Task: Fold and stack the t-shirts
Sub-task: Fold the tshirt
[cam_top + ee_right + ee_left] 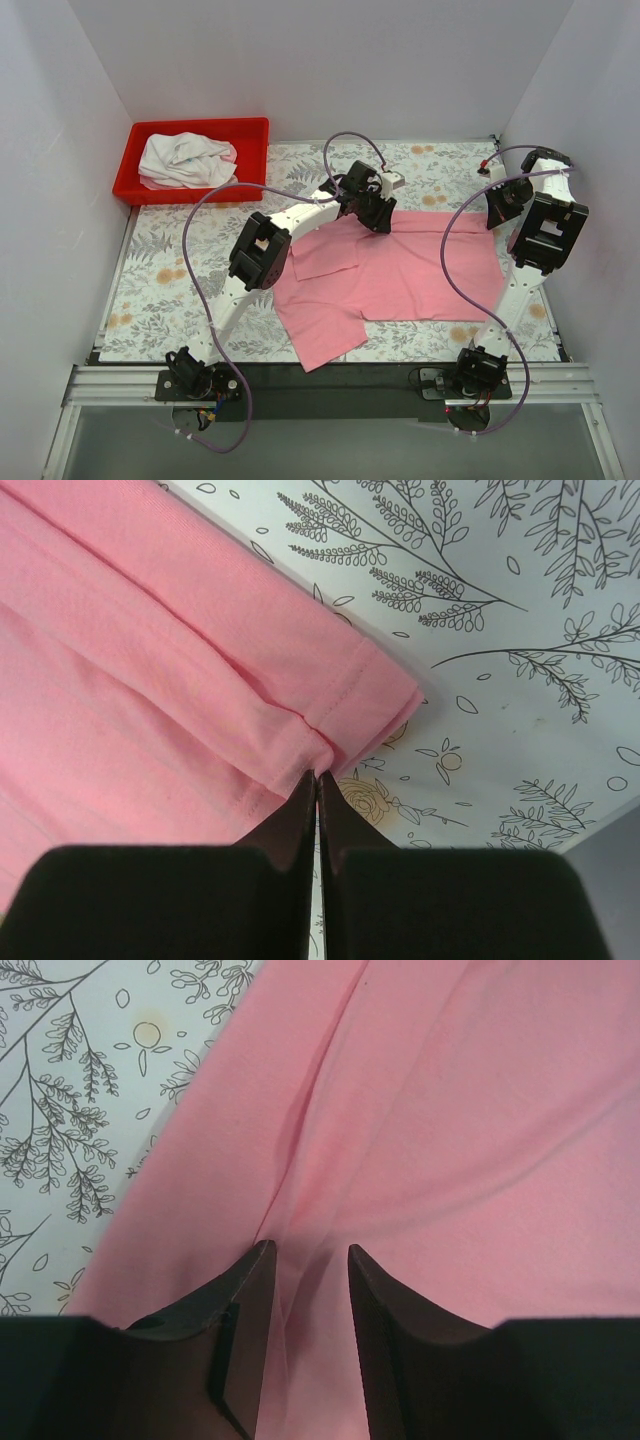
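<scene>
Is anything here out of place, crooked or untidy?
Yes. The white tee lies crumpled in the red bin, not spread flat. The pink tee sits crooked on the table. It is wrinkled, a flap is folded over at its left, and one corner reaches the near edge.

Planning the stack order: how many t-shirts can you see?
2. The pink t-shirt lies spread on the table; the white t-shirt sits crumpled in the red bin at the far left. More could hide under it.
</scene>
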Tool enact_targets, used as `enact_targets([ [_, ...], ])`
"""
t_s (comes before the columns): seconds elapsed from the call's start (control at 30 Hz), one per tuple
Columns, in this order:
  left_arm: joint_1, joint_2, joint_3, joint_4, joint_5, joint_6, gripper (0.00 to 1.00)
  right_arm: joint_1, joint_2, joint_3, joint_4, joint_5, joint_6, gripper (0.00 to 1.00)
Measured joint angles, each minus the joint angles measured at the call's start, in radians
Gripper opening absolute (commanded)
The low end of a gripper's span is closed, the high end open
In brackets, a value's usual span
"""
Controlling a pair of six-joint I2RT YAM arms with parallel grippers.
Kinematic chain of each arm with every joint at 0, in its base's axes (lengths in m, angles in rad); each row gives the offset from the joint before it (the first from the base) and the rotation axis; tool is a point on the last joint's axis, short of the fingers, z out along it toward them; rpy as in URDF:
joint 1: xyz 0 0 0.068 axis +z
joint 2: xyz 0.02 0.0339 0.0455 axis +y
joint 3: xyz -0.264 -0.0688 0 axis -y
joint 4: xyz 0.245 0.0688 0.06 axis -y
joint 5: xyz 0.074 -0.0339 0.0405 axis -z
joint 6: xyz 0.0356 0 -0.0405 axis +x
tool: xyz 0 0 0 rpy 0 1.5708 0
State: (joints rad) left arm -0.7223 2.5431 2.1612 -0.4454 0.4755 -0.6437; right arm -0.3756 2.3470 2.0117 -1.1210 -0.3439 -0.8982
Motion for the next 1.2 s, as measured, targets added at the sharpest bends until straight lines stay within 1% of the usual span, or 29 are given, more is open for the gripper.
enact_targets([
  [0.17, 0.000, -0.011, -0.020, 0.021, 0.005, 0.002, 0.30, 0.000, -0.001, 0.000, 0.000, 0.000, 0.000, 0.01],
  [0.3, 0.001, -0.035, -0.055, 0.041, 0.013, 0.000, 0.30, 0.000, -0.001, 0.000, 0.000, 0.000, 0.000, 0.01],
  [0.47, 0.001, -0.045, -0.053, 0.064, 0.004, 0.001, 0.30, -0.002, -0.001, 0.000, 0.000, 0.000, 0.000, 0.01],
  [0.73, 0.001, -0.045, -0.053, 0.057, -0.023, 0.019, 0.29, -0.004, -0.003, 0.000, 0.000, -0.003, -0.004, 0.01],
  [0.83, 0.001, -0.045, -0.052, 0.057, -0.029, 0.024, 0.28, -0.004, -0.005, 0.000, 0.000, -0.003, -0.005, 0.01],
  [1.0, 0.001, -0.044, -0.048, 0.053, -0.036, 0.034, 0.22, -0.004, -0.013, 0.000, 0.000, -0.004, -0.008, 0.01],
  [1.2, 0.001, -0.044, -0.040, 0.047, -0.034, 0.038, 0.22, -0.004, -0.022, 0.000, 0.000, -0.006, -0.011, 0.01],
])
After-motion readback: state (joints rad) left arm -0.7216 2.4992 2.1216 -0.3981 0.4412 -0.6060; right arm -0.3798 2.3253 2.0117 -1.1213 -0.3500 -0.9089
